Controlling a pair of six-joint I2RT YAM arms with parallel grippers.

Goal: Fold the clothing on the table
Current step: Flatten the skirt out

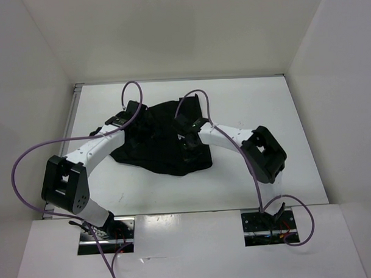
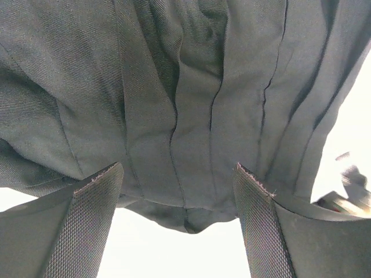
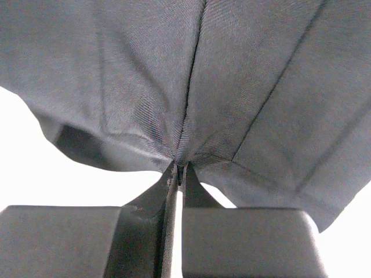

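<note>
- Top cam: clothing (image 1: 164,153) crumpled on table (image 1: 264,112); grip unclear.
- L wrist: left claw (image 2: 178,174) wide open, holds nothing.
- R wrist: right claw (image 3: 178,172) pinched tight on clothing edge.

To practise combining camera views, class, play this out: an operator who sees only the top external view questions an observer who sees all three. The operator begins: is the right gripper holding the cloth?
Observer: Yes. The right wrist view shows the right gripper shut on a pinch of the clothing, with the fabric puckering into its tips.
Operator: And the left one?
Observer: The left gripper is open. The clothing's edge shows in the gap between its fingers, unclamped.
Operator: Any fabric detail I'm missing?
Observer: Stitched pleat lines run away from the left fingers, side by side.
</note>
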